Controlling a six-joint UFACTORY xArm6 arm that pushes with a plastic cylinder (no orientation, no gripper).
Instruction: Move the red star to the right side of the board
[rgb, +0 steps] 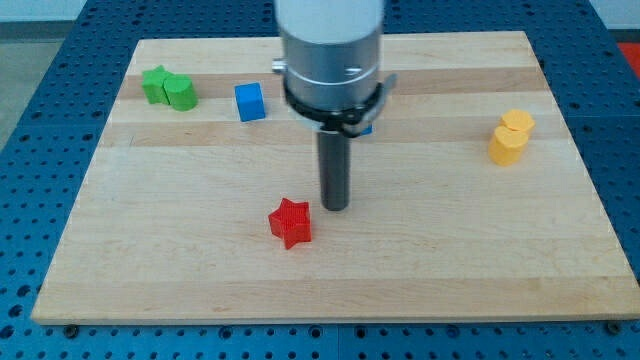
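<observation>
My tip (335, 207), the lower end of the straight dark rod, rests on the pale wooden tabletop (420, 250); there is no gripper on this arm, so nothing is spread, pressed together or pinching. The small red star-shaped block (290, 222) lies just beside my tip, toward the view's left and slightly toward the view's bottom, and I cannot tell whether the two touch. That puts my tip on the wrong side of it: the star must travel to the view's right, and I am standing where it needs to go. As I judge it, the step in hand is getting round behind it, so I would swing wide of the star, over its top side or under its bottom side, and settle on its far left, level with its middle. From there a slow, straight push rightward should carry it; a star's points tend to let it spin off a rod, so I would aim at the centre and correct early if it turns. Far to the right of my tip sit two yellow blocks (511, 136) touching each other, which I would stay below. Up and left are a blue cube (249, 102) and two green blocks (168, 88), and a further blue piece (367, 126) peeks out behind the arm.
</observation>
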